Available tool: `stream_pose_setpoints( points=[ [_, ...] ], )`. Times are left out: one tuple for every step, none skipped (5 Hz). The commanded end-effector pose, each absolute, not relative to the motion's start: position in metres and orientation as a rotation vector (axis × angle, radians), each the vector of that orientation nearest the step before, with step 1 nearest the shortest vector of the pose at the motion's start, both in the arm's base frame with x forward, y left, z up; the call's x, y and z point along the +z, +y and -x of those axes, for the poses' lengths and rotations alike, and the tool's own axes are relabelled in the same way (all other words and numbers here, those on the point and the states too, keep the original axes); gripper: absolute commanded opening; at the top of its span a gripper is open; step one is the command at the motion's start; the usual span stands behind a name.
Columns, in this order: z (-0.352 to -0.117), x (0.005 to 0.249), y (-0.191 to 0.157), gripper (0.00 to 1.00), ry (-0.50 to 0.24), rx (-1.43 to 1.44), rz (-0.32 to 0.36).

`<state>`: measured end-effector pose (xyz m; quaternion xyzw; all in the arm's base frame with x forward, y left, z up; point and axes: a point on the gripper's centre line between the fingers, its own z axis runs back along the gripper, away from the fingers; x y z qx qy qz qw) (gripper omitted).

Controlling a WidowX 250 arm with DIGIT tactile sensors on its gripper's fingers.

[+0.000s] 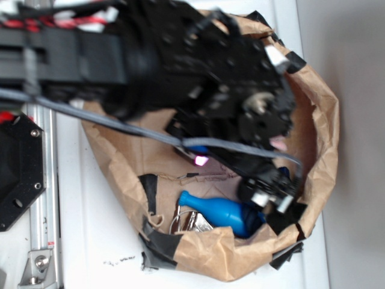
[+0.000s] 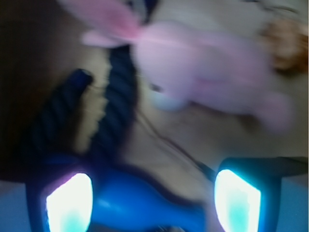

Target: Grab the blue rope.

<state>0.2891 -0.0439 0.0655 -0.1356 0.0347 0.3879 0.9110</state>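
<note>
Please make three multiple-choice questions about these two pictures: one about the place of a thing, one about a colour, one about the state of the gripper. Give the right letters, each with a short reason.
1. In the wrist view, where does the blue rope lie relative to the pink plush?
A. left of it
B. right of it
C. on top of it

2. What colour is the bottle-shaped toy?
A. red
B. bright blue
C. yellow

3. What state is the gripper in?
A. shut on the rope
B. shut on the plush
C. open, holding nothing

Answers:
1 A, the dark twisted rope lies left of the plush.
2 B, it shows bright blue inside the paper bag.
3 C, the two fingers stand wide apart.
</note>
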Motion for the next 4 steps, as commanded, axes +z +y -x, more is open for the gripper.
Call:
stream_pose_setpoints(
  points=[
    [-0.307,0.066,-0.062,1.00,-0.123,0.748,0.386],
    [-0.305,0.031,-0.085,1.00,-0.016,0.723,0.423],
    [-0.293,0.024,-0.102,0.00,0.041,0.685,0.459],
    [-0.285,0.030,-0.108,0.00,0.069,0.659,0.449]
  ],
)
